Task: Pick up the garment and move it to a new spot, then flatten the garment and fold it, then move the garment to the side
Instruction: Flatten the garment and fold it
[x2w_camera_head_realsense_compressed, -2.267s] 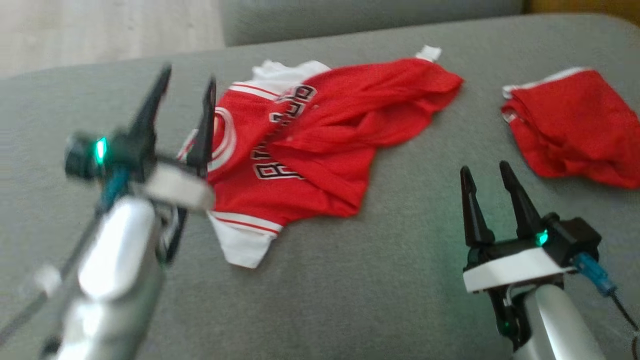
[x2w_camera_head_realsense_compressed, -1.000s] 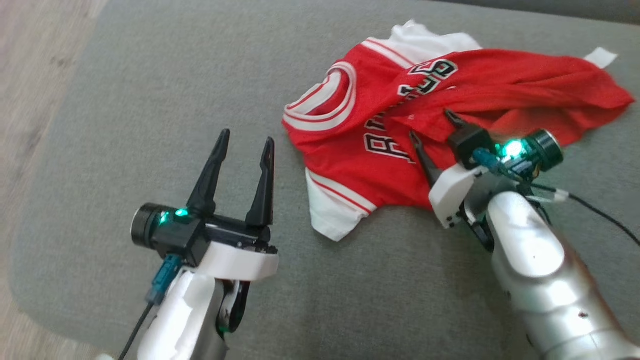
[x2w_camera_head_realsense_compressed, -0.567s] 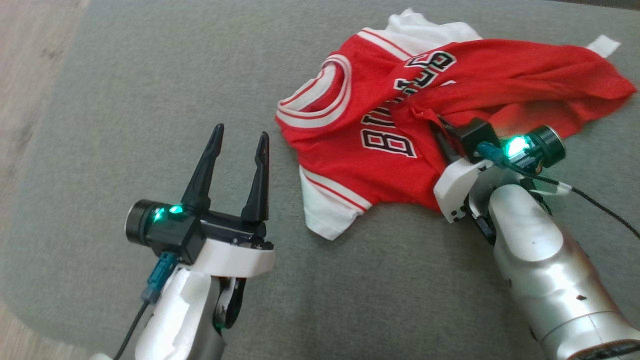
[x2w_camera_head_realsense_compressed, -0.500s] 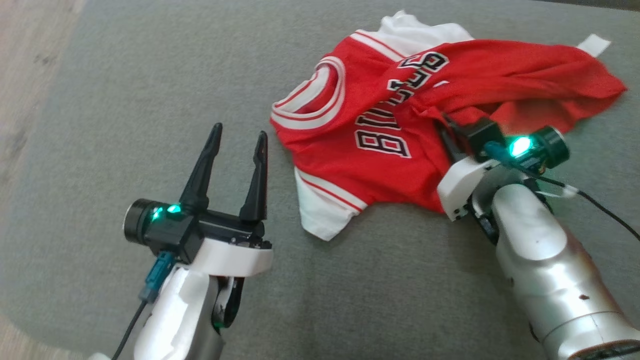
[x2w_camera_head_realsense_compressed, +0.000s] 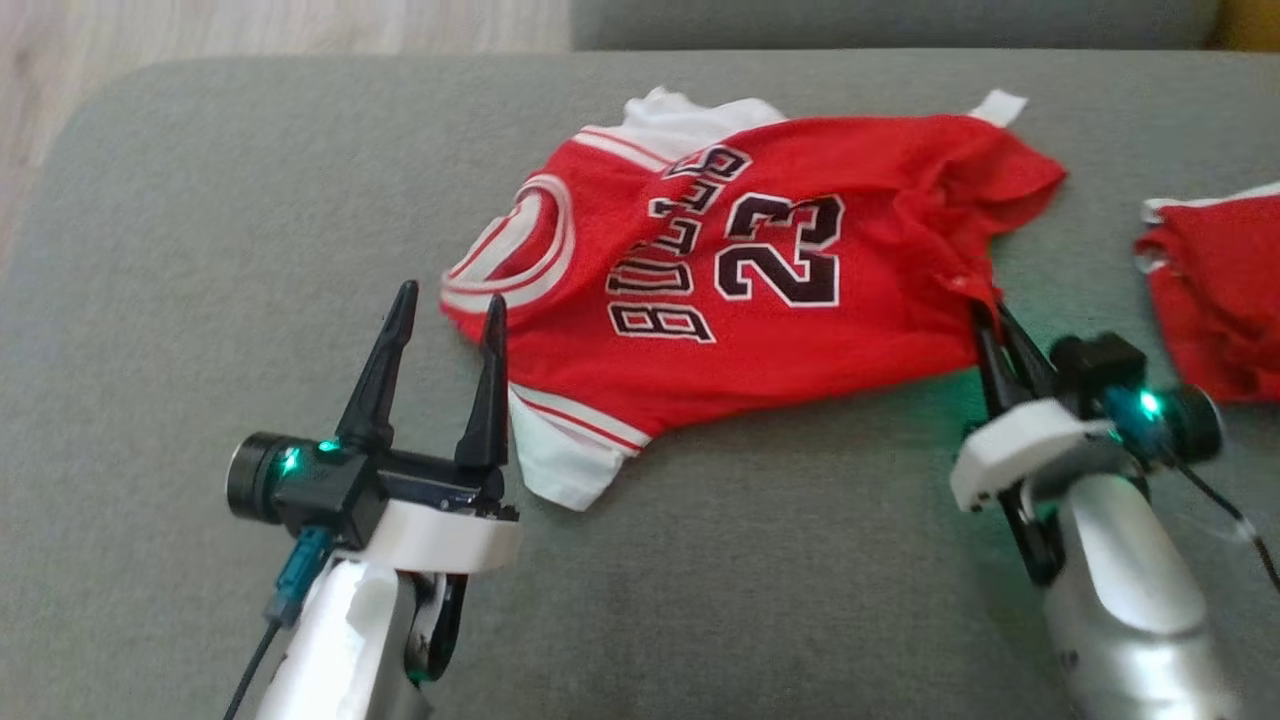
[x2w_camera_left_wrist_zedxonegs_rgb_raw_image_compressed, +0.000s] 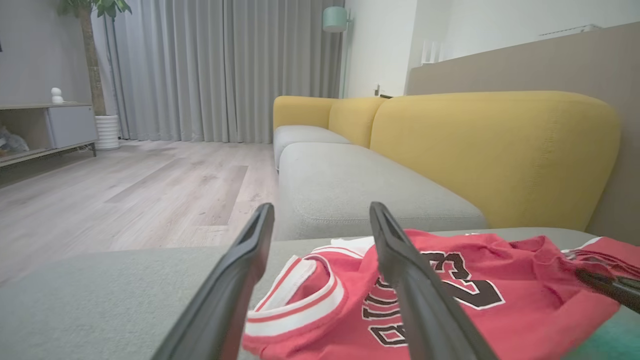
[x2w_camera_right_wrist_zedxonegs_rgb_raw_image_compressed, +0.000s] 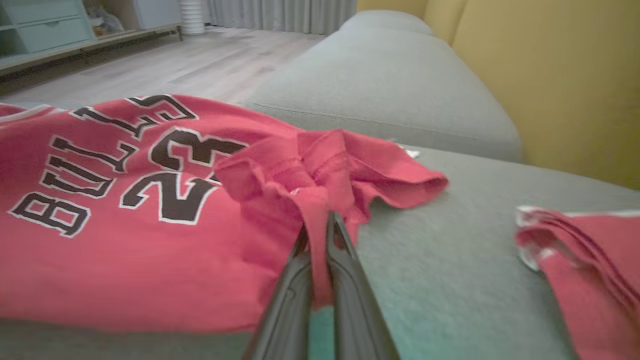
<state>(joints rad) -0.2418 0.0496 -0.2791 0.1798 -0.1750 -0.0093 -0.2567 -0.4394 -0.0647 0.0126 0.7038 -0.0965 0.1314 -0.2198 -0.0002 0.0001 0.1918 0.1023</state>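
The right claw (x2w_camera_head_realsense_compressed: 985, 312) is clamped together on a bunched edge of the red shirt (x2w_camera_head_realsense_compressed: 700, 360). In the right wrist view a strip of the red fabric runs down between the two fingers of that claw (x2w_camera_right_wrist_zedxonegs_rgb_raw_image_compressed: 317, 226), and the cloth puckers into folds just above the tips. From that pinch the shirt (x2w_camera_right_wrist_zedxonegs_rgb_raw_image_compressed: 125, 260) spreads out to the claw's left, mostly flat on the grey sofa cushion (x2w_camera_head_realsense_compressed: 200, 250), with the number 23 and black lettering facing up. To the right of this claw, apart from the shirt, a second red cloth (x2w_camera_head_realsense_compressed: 1220, 290) with a white edge lies crumpled on the same cushion (x2w_camera_right_wrist_zedxonegs_rgb_raw_image_compressed: 590, 260).

The left claw (x2w_camera_head_realsense_compressed: 450, 296) has its fingers spread wide apart with nothing between them. The shirt's white-striped neck opening lies just ahead of its fingertips and to their right; whether the nearer finger touches the cloth cannot be told. Seen along this claw (x2w_camera_left_wrist_zedxonegs_rgb_raw_image_compressed: 321, 207), the shirt (x2w_camera_left_wrist_zedxonegs_rgb_raw_image_compressed: 525, 280) lies low beyond the fingers, and farther off stands a yellow sofa back (x2w_camera_left_wrist_zedxonegs_rgb_raw_image_compressed: 500, 150) beside a wooden floor (x2w_camera_left_wrist_zedxonegs_rgb_raw_image_compressed: 125, 190).
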